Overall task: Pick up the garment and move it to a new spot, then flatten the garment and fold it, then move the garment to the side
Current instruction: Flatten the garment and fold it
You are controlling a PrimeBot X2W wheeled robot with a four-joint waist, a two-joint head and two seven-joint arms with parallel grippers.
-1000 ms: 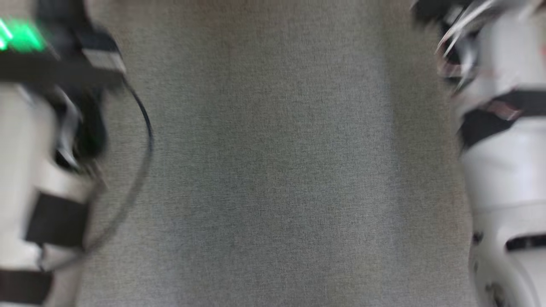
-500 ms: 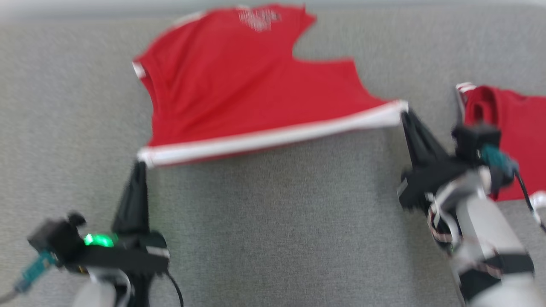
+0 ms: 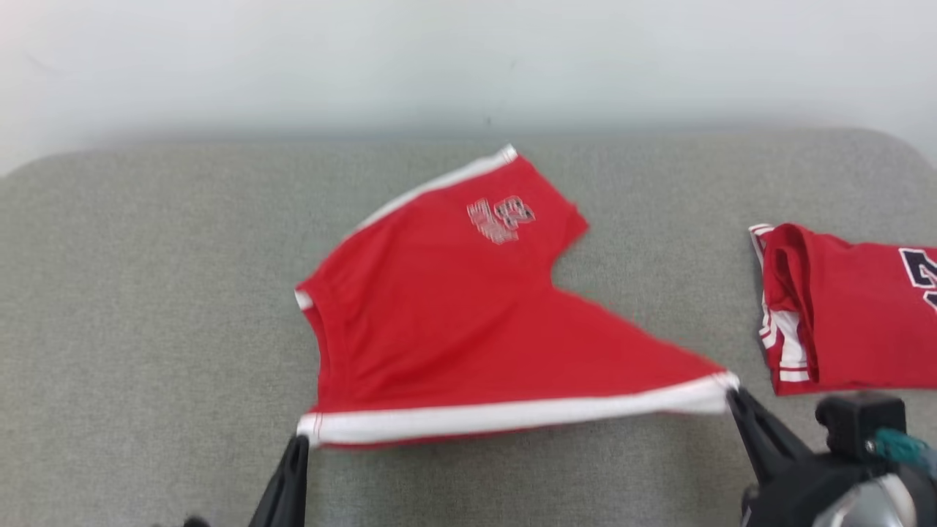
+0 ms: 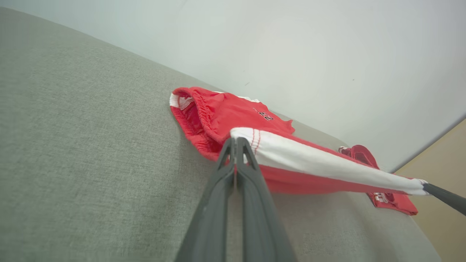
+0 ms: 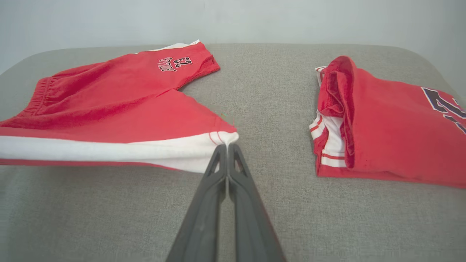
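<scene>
Head view: L gripper (image 3: 298,439) & R gripper (image 3: 731,396) each clamped on a corner of red shorts (image 3: 439,315); keep white band taut, lower evenly to lay flat

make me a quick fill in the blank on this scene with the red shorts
The left gripper and right gripper each pinch an end of the ___ band on the red shorts.
In the head view, the folded red jersey lies to the shorts' ___.
Both lie on a ___ fabric surface.
Missing: white; right; grey.

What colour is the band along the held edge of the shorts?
White band on red fabric shorts; clearest in the right wrist view.
</scene>
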